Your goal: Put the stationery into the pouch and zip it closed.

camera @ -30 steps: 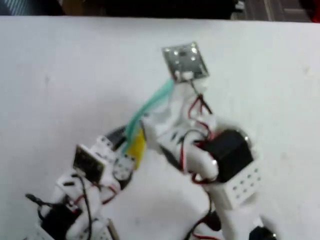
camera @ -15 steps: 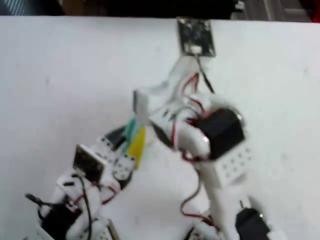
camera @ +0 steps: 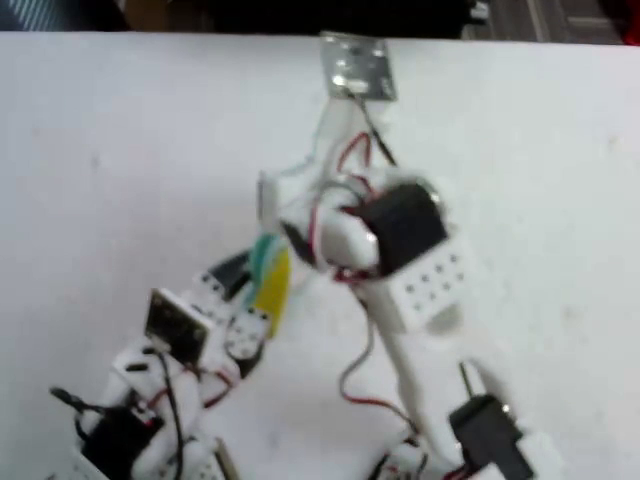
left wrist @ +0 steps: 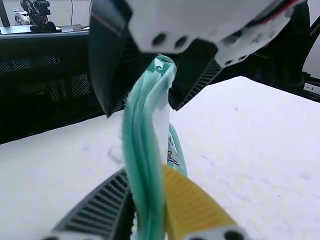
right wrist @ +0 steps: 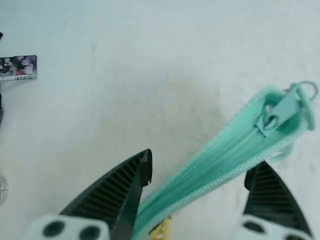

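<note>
The pouch (left wrist: 142, 125), pinched in my left gripper (left wrist: 145, 174) above the table (right wrist: 100, 75), looks zipped shut, its pull (right wrist: 272, 119) at the end my spread right gripper (right wrist: 202, 165) straddles, leaving only release.

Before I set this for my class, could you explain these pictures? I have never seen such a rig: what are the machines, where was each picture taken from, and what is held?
Two small robot arms stand side by side at a white table. One picture looks down from a fixed camera above; the other two come from a camera on each arm's wrist. The left gripper is shut on a teal zip pouch. The right gripper is open, its fingers on either side of the pouch near the zip pull.
</note>
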### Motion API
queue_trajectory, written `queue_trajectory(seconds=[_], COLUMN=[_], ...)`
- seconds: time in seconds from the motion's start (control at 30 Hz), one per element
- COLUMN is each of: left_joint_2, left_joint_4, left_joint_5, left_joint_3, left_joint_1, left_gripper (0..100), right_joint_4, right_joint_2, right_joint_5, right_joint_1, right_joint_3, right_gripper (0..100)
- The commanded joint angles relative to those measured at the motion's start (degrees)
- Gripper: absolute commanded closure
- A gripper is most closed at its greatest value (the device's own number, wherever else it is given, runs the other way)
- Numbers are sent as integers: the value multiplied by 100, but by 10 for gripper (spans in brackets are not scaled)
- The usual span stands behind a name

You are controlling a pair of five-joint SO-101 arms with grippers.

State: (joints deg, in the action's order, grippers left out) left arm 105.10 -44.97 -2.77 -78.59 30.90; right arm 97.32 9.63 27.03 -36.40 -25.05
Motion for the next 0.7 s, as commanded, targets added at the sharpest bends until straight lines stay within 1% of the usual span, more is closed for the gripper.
queue_trajectory(seconds=[0.0, 0.07, 0.1, 0.17, 0.2, 0.27, 0.37, 0.4, 0.43, 0.57, 0.67], left_joint_2=[-40, -40, -40, -40, -40, -40, -40, -40, -40, -40, -40], left_joint_4=[-18, -18, -18, -18, -18, -35, -352, -475, -589, -1169, -1626], left_joint_5=[53, 193, 316, 510, 598, 677, 448, 308, 229, 220, 202], left_joint_3=[0, 0, 0, 0, 0, 0, 35, 97, 185, 721, 1248], left_joint_1=[110, 119, 119, 127, 127, 110, 84, 84, 84, 48, -347], left_gripper=[978, 978, 978, 976, 967, 910, 776, 759, 759, 757, 756], right_joint_4=[127, 127, 136, 127, 127, 136, 127, 127, 127, 119, 31], right_joint_2=[-409, -470, -470, -497, -514, -479, -470, -470, -470, -470, -488], right_joint_5=[-18, -18, -18, -70, -246, -492, -501, -519, -527, -545, -554], right_joint_1=[66, 198, 268, 453, 514, 602, 664, 655, 673, 673, 629], right_joint_3=[-176, -176, -176, -176, -176, -18, 316, 387, 413, 396, 396], right_gripper=[723, 757, 803, 943, 965, 919, 954, 974, 986, 982, 982])
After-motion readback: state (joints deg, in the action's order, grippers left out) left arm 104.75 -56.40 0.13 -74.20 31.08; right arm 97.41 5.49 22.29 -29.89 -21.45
